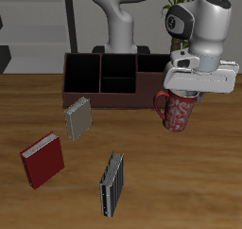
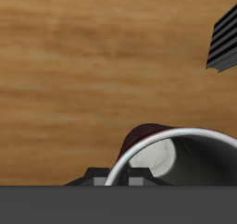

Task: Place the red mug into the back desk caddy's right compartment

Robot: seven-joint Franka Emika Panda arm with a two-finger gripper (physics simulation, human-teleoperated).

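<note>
Spanning the table (image 1: 203, 190) toward twelve o'clock, the back desk caddy (image 1: 83, 72) shows us dark maroon walls and black-lined sections; its right compartment (image 1: 156, 64) sits partly behind the arm. At two o'clock we see the red mug (image 1: 177, 113), pale-speckled, white inside, its rim at the gripper (image 1: 186, 94), which closes on it.

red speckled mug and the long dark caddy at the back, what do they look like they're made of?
Red speckled mug: looks like glazed ceramic, with a smooth white inside in the wrist view. Long dark brown-maroon desk caddy: probably wood, matte, with flat board-like walls and black-lined sections. Both are simulator renders, so this is only their look.
</note>
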